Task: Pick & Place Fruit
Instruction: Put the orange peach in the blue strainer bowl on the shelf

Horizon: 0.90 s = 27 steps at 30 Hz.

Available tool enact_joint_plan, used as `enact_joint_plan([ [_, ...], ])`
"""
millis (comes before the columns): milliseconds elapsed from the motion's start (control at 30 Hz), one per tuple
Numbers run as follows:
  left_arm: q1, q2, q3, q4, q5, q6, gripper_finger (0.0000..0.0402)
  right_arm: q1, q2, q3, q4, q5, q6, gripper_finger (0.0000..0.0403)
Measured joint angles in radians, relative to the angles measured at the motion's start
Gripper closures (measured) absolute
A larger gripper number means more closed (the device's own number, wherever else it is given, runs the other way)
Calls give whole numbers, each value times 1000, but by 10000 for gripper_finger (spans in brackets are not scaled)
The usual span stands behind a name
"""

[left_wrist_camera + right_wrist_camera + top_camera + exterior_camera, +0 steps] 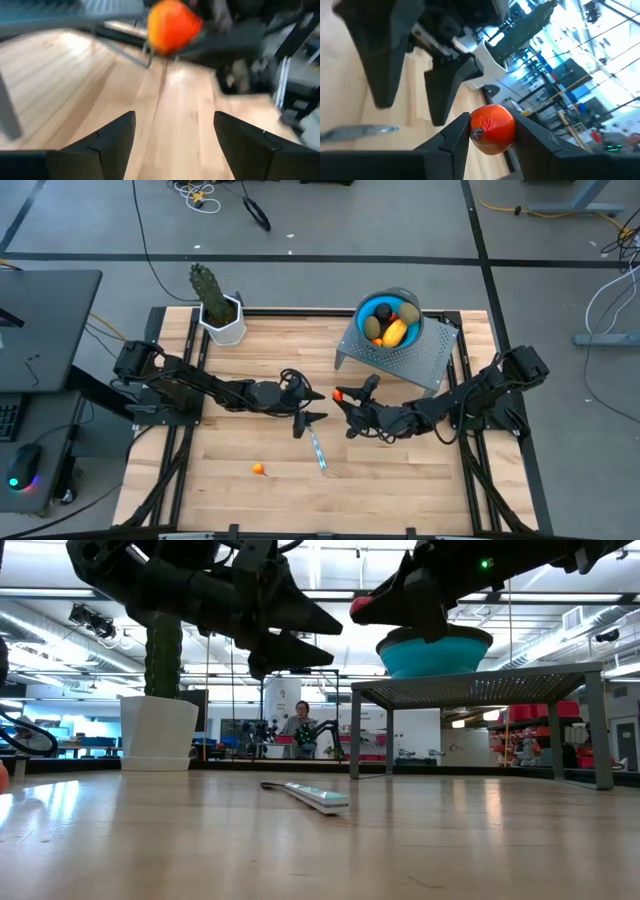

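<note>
The wooden worktop (400, 480) carries a grey perforated stand (425, 360) at its back right part, and on that stand sits a blue bowl (370, 308) holding a yellow oblong fruit (394, 333), olive-brown ovals (408, 313) and a dark ball (383, 313). Left of the stand, at the back edge, a green cactus (207, 288) stands in a white pot (226, 325). Both dark arms reach toward the middle, in front of the stand. The left gripper (308, 406) hangs above the wood with its jaws spread wide and nothing between them. The right gripper (344, 397), just in front of the stand's left corner and facing the left one, has its jaws pinching a small orange-red fruit (492, 128), raised off the surface. A slim silvery-blue knife (317, 448) lies flat in front of both grippers. Farther forward and to the left of the knife, one tiny orange piece (258, 469) rests alone on the wood.
</note>
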Motion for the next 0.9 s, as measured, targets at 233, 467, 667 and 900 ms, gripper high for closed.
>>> enact_joint_plan([
  [233,0,-59,0,-180,-71,26,120,1,-20,0,13,2,24,261],
  [467,0,-93,0,-348,-185,27,121,-47,-113,0,-156,55,79,261],
  [667,-2,-93,0,-393,-197,18,122,-188,-282,0,-340,-40,169,261],
  [900,-2,-93,0,-395,-201,19,122,-409,-510,0,-422,-285,273,261],
])
